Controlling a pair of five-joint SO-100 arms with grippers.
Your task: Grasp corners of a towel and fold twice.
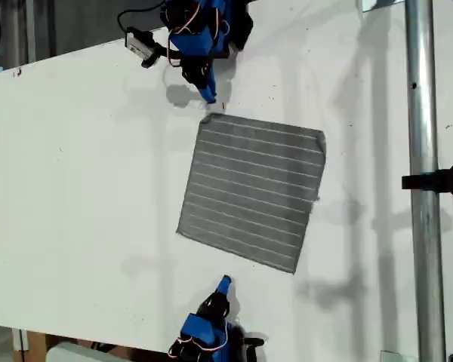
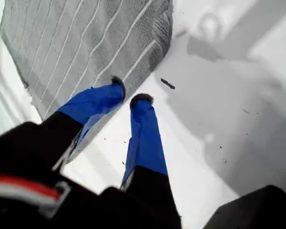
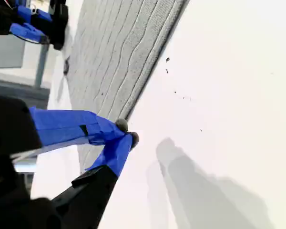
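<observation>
Exterior view: the towel (image 1: pixel 251 188) lies flat mid-table, grey, pale-striped, roughly square, unfolded. First wrist view: my first gripper (image 2: pixel 132 95) sits by a far corner, jaws slightly spread and empty, likely lining up a pinch. Second wrist view: my second gripper (image 3: pixel 127 133), jaws pressed together, is beside the hemmed near edge.

This looks like a robotics lab or test bench. A bare white tabletop (image 1: pixel 75 188) serves as the work surface, with 2 small blue-and-black robot arms mounted at opposite edges, loose servo wiring (image 1: pixel 183 30) showing on one. A metal pole (image 1: pixel 424 196) with a black clamp (image 1: pixel 442 181) stands at the exterior view's right.
</observation>
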